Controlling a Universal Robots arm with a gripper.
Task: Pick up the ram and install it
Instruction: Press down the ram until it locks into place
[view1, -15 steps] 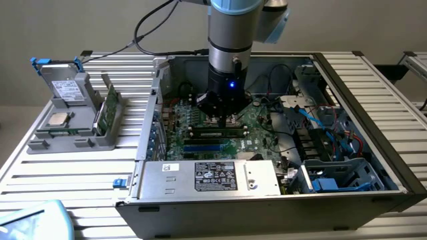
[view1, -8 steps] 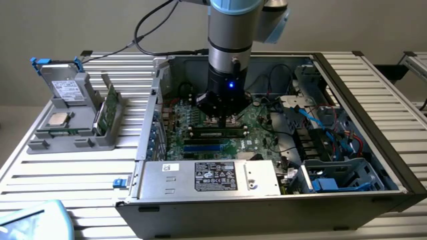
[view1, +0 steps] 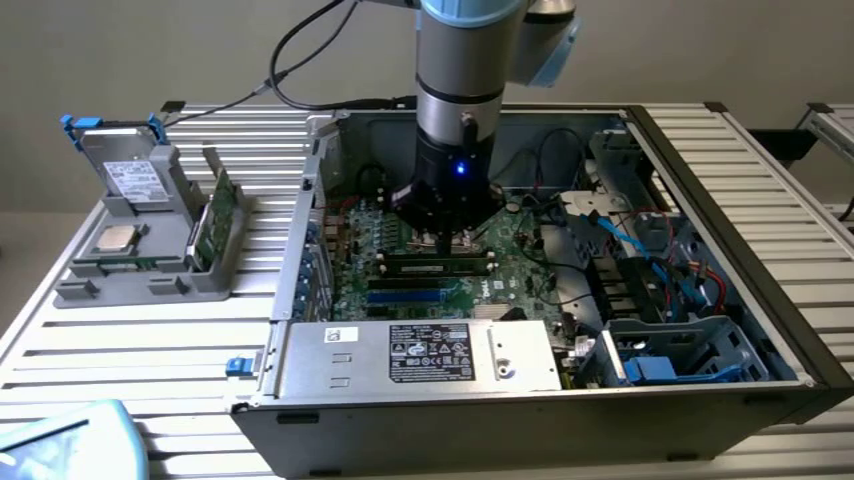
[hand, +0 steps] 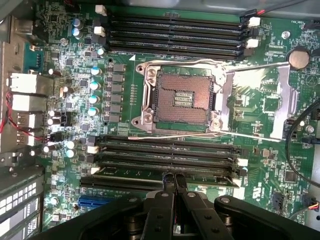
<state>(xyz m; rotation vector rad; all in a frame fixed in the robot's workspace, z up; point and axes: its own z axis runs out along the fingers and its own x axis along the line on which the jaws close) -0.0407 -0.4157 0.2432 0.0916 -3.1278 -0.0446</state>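
Fingers (hand: 174, 181) pressed together over the ram (hand: 160, 175); contact hidden.

Open PC case (view1: 747, 190) holds motherboard (hand: 125, 75) w/ bare CPU socket (hand: 182, 97) (grey parts stand (view1: 147, 270) sits beside).

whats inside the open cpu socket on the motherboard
The CPU socket holds no processor: its bare contact grid shows, with a small cluster of components at the centre. Its metal load plate is swung open beside it. Anything beneath the socket frame is covered.
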